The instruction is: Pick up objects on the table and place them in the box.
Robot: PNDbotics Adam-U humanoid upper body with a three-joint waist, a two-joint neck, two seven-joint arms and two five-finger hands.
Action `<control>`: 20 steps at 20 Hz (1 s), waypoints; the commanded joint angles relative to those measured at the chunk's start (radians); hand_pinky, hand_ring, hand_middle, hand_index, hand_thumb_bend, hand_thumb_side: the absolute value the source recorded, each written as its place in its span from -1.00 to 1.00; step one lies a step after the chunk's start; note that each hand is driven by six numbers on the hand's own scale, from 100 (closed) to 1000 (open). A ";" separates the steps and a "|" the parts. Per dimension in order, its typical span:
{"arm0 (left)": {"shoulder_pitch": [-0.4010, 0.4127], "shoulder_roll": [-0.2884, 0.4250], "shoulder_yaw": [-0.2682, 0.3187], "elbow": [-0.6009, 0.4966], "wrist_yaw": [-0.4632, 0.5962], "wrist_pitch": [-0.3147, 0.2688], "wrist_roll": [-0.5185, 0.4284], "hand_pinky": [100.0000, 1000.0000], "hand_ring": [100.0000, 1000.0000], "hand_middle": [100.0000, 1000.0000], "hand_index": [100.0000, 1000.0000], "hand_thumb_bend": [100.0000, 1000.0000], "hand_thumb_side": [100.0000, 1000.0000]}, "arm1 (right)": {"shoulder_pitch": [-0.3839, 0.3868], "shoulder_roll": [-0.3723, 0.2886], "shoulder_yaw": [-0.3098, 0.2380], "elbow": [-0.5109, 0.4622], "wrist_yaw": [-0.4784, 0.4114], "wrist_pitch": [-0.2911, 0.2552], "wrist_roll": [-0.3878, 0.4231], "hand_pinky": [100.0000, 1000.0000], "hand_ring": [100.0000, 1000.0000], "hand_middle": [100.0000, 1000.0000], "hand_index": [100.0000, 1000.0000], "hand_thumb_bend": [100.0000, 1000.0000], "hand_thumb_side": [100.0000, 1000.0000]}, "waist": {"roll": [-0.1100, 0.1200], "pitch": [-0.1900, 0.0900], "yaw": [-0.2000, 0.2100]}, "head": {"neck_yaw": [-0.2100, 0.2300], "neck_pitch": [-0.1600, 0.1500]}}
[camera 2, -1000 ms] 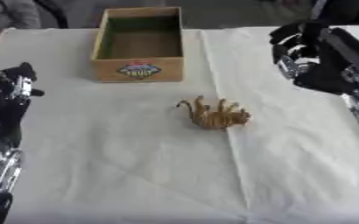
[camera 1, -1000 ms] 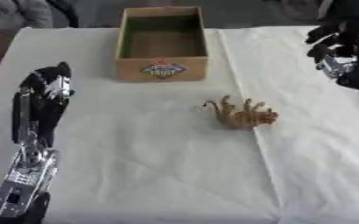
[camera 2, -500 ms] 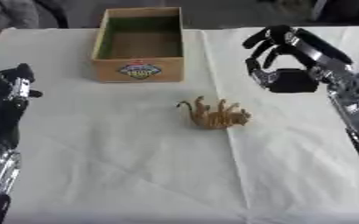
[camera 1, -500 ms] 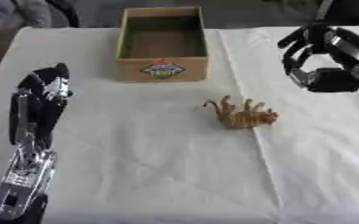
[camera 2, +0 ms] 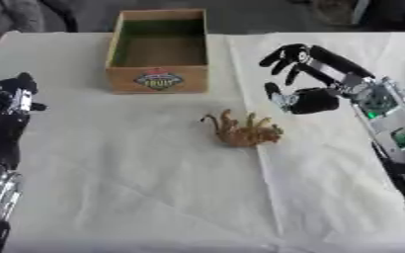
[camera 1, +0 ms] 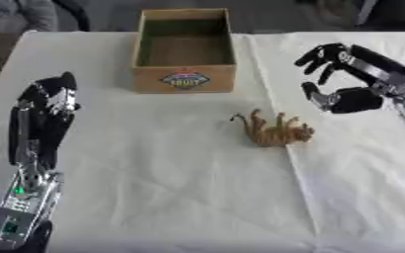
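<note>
1. Judging the toy animal (camera 1: 273, 131), lying on its side on the cloth below the box (camera 1: 185, 49), I took it for light, rigid plastic.
2. My right hand (camera 2: 303, 79) hovered beside it, fingers spread, so I favoured pinching the body, not the thin legs.

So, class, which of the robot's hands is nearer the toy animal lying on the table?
Right. The right hand hovers open just up and right of the toy animal; the left hand stays far off at the table's left side.

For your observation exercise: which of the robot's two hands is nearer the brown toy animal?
The right hand, open and hovering just up and right of the toy animal. The left hand stays far off at the table's left side.
</note>
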 commanded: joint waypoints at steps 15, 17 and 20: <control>-0.013 0.007 -0.003 -0.016 0.001 0.002 -0.008 -0.02 0.49 -0.11 0.17 -0.52 -0.13 | -0.027 0.048 0.032 0.108 0.104 -0.082 0.119 0.21 0.62 0.66 0.75 -1.00 -0.14 | 0.005 -0.018 0.004 | -0.019 -0.006; -0.012 0.006 -0.003 -0.016 0.001 0.002 -0.009 -0.02 0.49 -0.11 0.17 -0.52 -0.13 | -0.029 0.056 0.038 0.109 0.111 -0.093 0.128 0.23 0.63 0.67 0.76 -1.00 -0.12 | 0.006 -0.018 0.004 | -0.021 -0.006; -0.012 0.006 -0.003 -0.016 0.001 0.003 -0.009 -0.02 0.49 -0.11 0.17 -0.52 -0.13 | -0.032 0.060 0.047 0.100 0.135 -0.110 0.140 0.31 0.67 0.69 0.77 -1.00 -0.14 | 0.007 -0.018 0.005 | -0.025 -0.006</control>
